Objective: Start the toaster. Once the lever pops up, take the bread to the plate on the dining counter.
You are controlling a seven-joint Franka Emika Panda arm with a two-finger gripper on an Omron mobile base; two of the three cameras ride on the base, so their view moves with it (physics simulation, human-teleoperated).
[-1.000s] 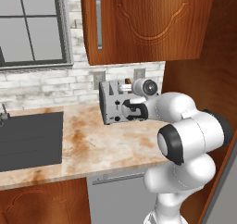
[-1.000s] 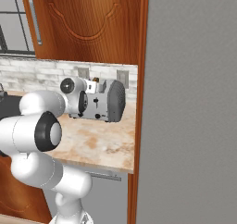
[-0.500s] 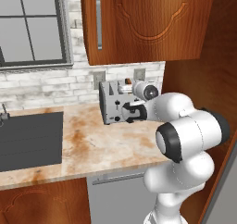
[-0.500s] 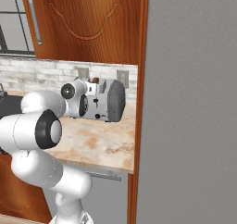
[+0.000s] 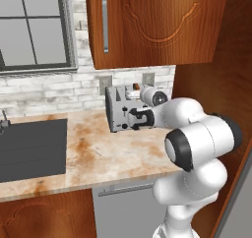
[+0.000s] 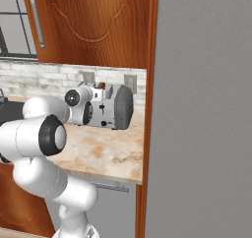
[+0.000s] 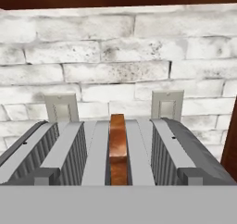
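The silver-grey toaster [image 5: 117,113] stands at the back of the marbled worktop, against the brick wall. The bread [image 7: 118,146] stands upright in a middle slot, its brown crust poking above the top of the toaster [image 7: 69,156]. From the side, the bread [image 6: 101,86] is a small brown tip above the toaster [image 6: 120,106]. My gripper [image 5: 140,119] hovers right at the toaster's front face, level with its top edge, open with nothing between its fingers. The plate and the dining counter are out of view.
A dark sink [image 5: 29,146] is set into the worktop on the left. Wooden wall cabinets [image 5: 157,25] hang above the toaster, and a wooden side panel [image 5: 216,84] closes the right. Two wall outlets [image 7: 61,108] sit behind the toaster. A tall grey panel [image 6: 202,109] stands on the right.
My hand has edged a little closer to the toaster's front. The toaster and the bread have not moved.
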